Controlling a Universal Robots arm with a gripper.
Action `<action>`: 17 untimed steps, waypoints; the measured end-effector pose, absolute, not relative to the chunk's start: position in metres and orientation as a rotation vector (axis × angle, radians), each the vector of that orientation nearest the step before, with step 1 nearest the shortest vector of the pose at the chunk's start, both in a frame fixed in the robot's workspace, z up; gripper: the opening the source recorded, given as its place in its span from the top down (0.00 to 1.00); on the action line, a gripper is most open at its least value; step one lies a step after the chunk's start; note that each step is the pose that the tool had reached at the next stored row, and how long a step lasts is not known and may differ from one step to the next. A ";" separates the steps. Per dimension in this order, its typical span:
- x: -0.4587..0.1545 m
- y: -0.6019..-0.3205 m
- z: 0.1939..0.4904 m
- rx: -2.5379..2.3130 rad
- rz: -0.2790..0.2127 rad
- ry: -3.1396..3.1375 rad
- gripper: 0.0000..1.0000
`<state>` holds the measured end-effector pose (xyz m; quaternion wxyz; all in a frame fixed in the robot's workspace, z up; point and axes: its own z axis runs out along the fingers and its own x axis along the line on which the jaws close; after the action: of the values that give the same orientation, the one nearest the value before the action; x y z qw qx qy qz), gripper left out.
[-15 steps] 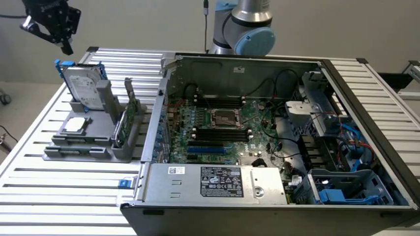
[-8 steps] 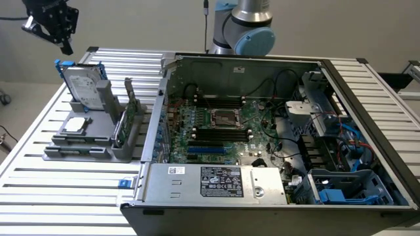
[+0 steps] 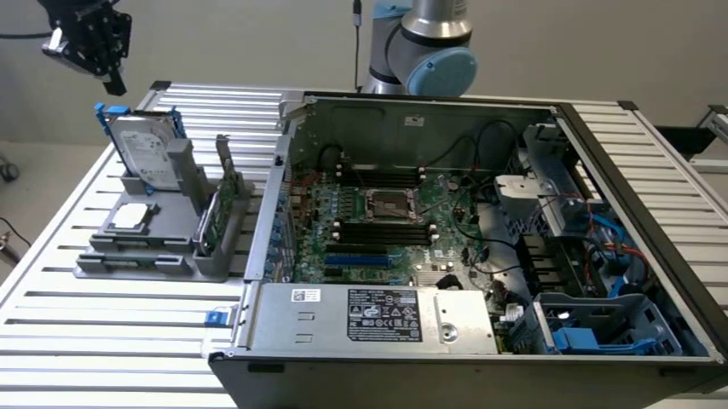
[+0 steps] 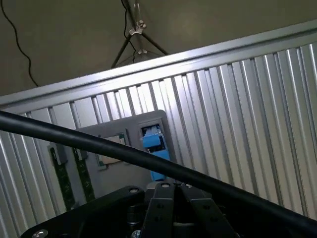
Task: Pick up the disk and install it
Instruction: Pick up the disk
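Disk (image 4: 151, 141) partly behind cable (image 4: 74, 137), below hand (image 3: 112, 83)

Exterior view overlooks the table (image 3: 68, 328) from above; the high wrist view shares the holder (image 3: 136, 260) (image 4: 131, 124).

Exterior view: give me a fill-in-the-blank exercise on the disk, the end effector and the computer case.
1. The disk stands upright, edged by a ____ carrier frame.
2. The end effector hangs ____ the disk, apart from it.
3. The open computer case lies on the exterior view's ____ of the grey holder that bears the disk.
Missing words: blue; above; right.
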<state>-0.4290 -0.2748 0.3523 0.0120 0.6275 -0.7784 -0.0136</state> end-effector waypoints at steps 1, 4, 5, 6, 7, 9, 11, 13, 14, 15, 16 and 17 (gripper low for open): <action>-0.429 -0.275 0.352 1.979 -0.042 -2.408 0.89; -0.429 -0.275 0.352 2.042 -0.037 -2.351 0.89; -0.429 -0.275 0.352 2.063 -0.035 -2.332 0.89; -0.429 -0.275 0.352 2.082 -0.032 -2.312 0.89; -0.429 -0.275 0.352 2.098 -0.030 -2.297 0.89; -0.430 -0.275 0.352 2.104 -0.030 -2.290 0.89; -0.430 -0.275 0.352 2.104 -0.029 -2.290 0.89; -0.430 -0.275 0.352 2.104 -0.029 -2.290 0.88; -0.430 -0.275 0.352 2.104 -0.029 -2.290 0.88; -0.430 -0.275 0.352 2.104 -0.029 -2.290 0.76; -0.430 -0.275 0.351 2.104 -0.029 -2.290 0.76; -0.430 -0.275 0.350 2.104 -0.029 -2.290 0.70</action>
<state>-0.4297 -0.2747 0.3499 0.0158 0.6765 -0.7362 -0.0094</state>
